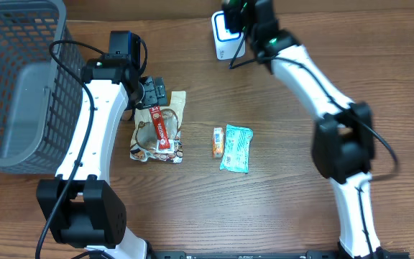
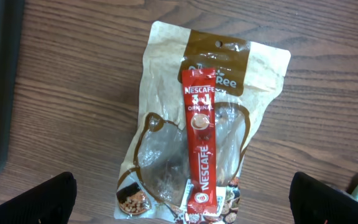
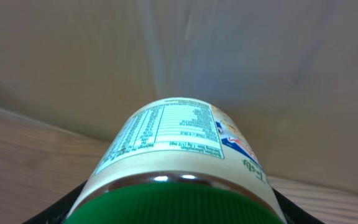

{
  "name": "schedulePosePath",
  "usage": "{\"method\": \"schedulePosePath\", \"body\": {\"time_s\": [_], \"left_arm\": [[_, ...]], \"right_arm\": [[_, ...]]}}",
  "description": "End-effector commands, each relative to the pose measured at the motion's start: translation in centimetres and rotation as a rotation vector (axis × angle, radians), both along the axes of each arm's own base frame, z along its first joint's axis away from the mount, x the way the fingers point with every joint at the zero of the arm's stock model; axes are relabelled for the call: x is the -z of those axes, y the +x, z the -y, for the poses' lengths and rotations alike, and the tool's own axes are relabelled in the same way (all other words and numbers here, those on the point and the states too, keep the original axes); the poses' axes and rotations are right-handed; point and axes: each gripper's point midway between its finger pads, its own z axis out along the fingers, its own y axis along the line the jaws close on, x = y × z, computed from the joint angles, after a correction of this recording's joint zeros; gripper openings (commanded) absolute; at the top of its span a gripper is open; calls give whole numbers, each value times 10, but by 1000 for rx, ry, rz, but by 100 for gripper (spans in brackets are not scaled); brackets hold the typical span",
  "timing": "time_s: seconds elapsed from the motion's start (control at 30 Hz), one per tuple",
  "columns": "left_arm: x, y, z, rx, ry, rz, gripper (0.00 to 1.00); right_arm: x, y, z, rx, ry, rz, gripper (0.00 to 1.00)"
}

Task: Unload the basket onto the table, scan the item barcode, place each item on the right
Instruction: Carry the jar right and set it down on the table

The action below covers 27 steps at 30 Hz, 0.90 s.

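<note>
Jar with the green lid is clamped in the right hand, squeezed from both sides, up at the far edge of the tabletop right by the white scanner, nutrition label facing the wrist cam. Left hand is spread wide open with nothing in it, hovering over a brown snack bag with a red coffee stick lying on top. Orange packet and teal packet sit touching nearby, grey basket off to the left
</note>
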Motion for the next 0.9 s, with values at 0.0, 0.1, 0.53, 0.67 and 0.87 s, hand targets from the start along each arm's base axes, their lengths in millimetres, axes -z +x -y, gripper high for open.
{"method": "schedulePosePath", "body": {"time_s": [0.0,0.1,0.53,0.67,0.87], "left_arm": [[-13,2,2,-6,-9,37,100],[-13,2,2,-6,-9,37,100],[-13,2,2,-6,-9,37,100],[-13,2,2,-6,-9,37,100],[-13,2,2,-6,-9,37,100]], "right_arm": [[-138,-40,48,68,72,138,4],[-144,-71,84,148,107,6,4],[-14,-216,258,538,29,-819,11],[48,-242,282,586,71,-1009,10],[122,-258,298,625,106,-1102,11]]}}
